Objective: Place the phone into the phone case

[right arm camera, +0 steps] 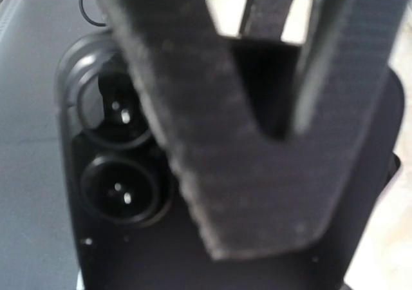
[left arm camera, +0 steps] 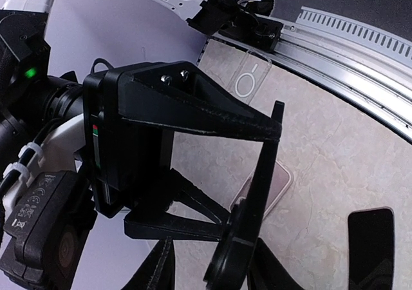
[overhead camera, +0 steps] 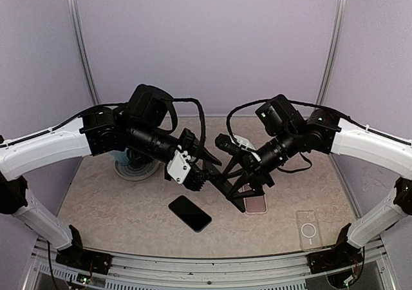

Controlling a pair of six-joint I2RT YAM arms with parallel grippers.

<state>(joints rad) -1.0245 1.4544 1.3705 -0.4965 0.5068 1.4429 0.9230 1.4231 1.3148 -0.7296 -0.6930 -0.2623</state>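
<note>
Phone case [overhead camera: 309, 229] lengthwise near-to-far; phone [overhead camera: 190, 213] diagonal

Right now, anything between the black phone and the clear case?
Yes. A pinkish flat item lies roughly between the black phone and the clear case, and the right gripper hangs well above it. Nothing else is visible on that line.

Beige marbled table [overhead camera: 109, 206] carries: black phone [overhead camera: 190, 213], clear case [overhead camera: 309, 229] (near right corner), pinkish flat item [overhead camera: 257, 204], round bluish dish [overhead camera: 136, 167].
</note>
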